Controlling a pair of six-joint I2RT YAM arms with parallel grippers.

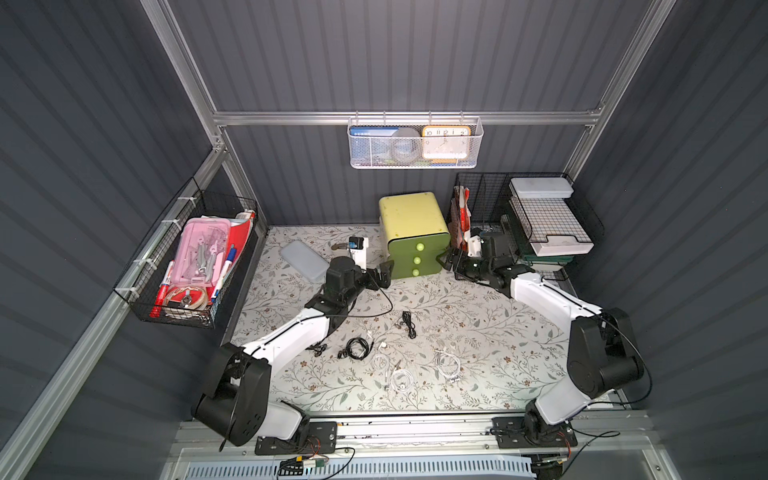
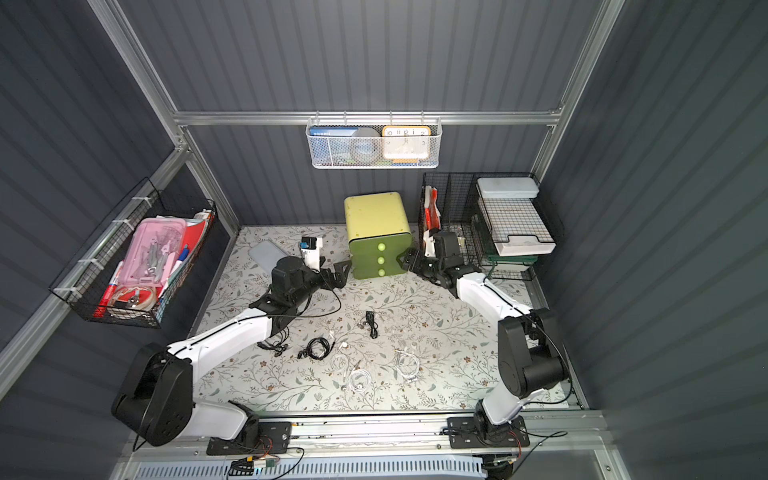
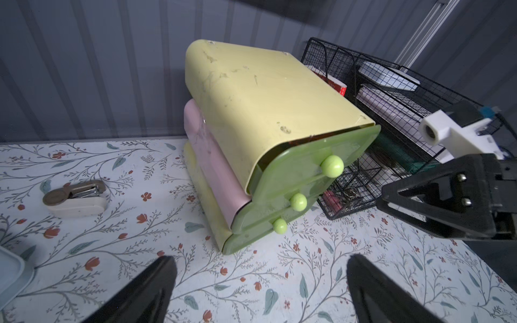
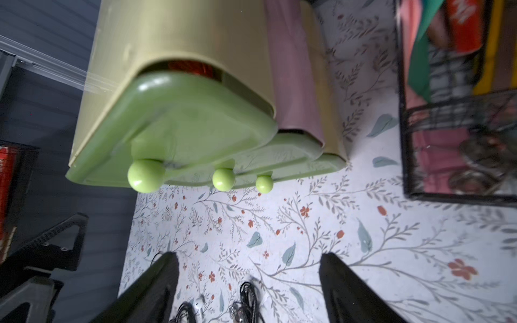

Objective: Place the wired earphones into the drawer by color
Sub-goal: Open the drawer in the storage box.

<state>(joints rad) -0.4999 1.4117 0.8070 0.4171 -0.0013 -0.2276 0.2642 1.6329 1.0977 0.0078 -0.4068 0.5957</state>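
The black earphones (image 1: 358, 348) & white earphones (image 1: 402, 380) lie loose on the flower cloth (image 1: 490, 332) in the middle of the table, well apart from both grippers. Black ones: a round coil, a thin bunch (image 1: 409, 324) a bit nearer the drawer box, & one more (image 1: 319, 348) half under the L arm. White ones: 3 small coils nearer the front edge.

The drawer box (image 1: 411, 216) stands at the back by the wall. It has 3 green drawers, each w/ a round knob. The top drawer (image 4: 181, 125) is out just a crack & something red shows in the gap. Can't tell what it is. The other 2 look shut.

The L gripper (image 1: 384, 274) hangs near the box's left front corner, fingers spread wide, nothing in it. The R gripper (image 1: 446, 264) is near the right front corner, fingers wide apart too, empty. In the wrist views bare cloth shows between the fingers & the box.

Left of the box are a stapler (image 3: 75, 200) & a grey lid (image 1: 303, 259). A black wire rack (image 1: 482, 187) w/ papers is just beside the box on the right. A black basket (image 1: 166, 318) w/ pens & a pink case hangs on the left wall. A white basket (image 1: 415, 165) w/ a clock (image 1: 446, 141) hangs on the back wall.
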